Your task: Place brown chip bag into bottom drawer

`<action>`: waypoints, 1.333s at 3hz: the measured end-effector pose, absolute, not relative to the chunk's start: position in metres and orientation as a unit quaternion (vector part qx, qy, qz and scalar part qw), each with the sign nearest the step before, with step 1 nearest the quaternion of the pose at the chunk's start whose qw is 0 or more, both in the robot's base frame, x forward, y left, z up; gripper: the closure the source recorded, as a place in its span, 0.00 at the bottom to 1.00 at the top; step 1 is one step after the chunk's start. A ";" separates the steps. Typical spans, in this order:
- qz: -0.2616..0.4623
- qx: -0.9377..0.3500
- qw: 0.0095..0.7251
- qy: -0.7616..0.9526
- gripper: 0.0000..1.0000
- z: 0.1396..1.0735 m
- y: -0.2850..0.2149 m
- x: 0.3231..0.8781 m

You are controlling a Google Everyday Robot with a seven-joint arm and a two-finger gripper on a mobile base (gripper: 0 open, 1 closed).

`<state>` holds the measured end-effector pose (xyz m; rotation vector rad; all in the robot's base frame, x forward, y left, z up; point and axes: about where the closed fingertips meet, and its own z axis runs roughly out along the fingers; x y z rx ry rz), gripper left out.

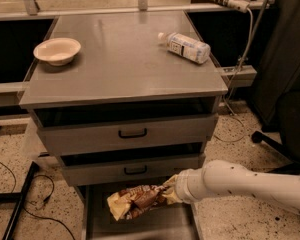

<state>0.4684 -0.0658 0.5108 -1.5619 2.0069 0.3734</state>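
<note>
The brown chip bag (pixel 136 201) is dark brown with pale yellow ends. It hangs tilted, left end low, over the open bottom drawer (pixel 140 226), a shallow grey tray at the cabinet's foot. My gripper (pixel 171 193) reaches in from the right on a white arm and holds the bag by its right end. The bag hides the fingers. I cannot tell whether the bag touches the drawer floor.
A grey cabinet (pixel 125 91) has two shut drawers with black handles (pixel 133 133) above the open one. On top stand a pale bowl (pixel 57 50) and a lying clear bottle (pixel 186 47). Black cables (pixel 20 194) lie on the floor at left; a dark chair base (pixel 280 134) is at right.
</note>
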 end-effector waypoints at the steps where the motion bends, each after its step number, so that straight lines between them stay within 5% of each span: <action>1: 0.104 -0.587 0.293 0.748 1.00 0.476 -0.077 0.500; 4: 0.092 -0.633 0.336 0.691 1.00 0.364 -0.121 0.550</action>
